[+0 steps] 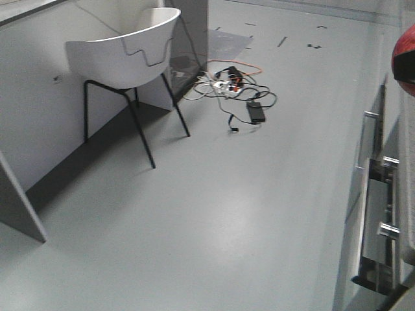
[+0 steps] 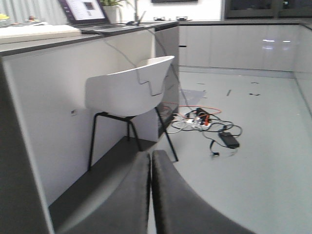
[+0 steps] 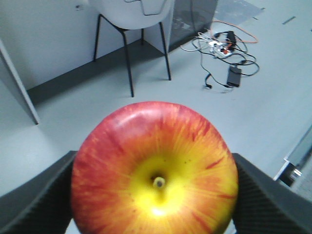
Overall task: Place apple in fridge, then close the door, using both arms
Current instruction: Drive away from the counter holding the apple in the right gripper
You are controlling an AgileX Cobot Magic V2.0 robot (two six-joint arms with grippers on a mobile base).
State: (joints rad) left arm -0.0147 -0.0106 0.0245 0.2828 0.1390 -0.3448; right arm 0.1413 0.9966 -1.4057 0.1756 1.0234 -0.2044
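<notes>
Clamping the apple (image 3: 155,161) between the dark pads of the right claw (image 3: 155,200), yellow hollow facing the wrist camera, well above the pale grey floor (image 3: 63,126). Holding the left claw (image 2: 151,195) pressed closed on nothing, aiming level toward a white chair (image 2: 129,87) beside a tabletop (image 2: 48,39) bearing a laptop (image 2: 85,12). Showing tangled cables (image 1: 237,87) lying on the floor past the chair.

L end effector (image 2: 151,155) dark grey, smooth, curved; R end effector (image 3: 155,195) black w/ ribbed texture.
</notes>
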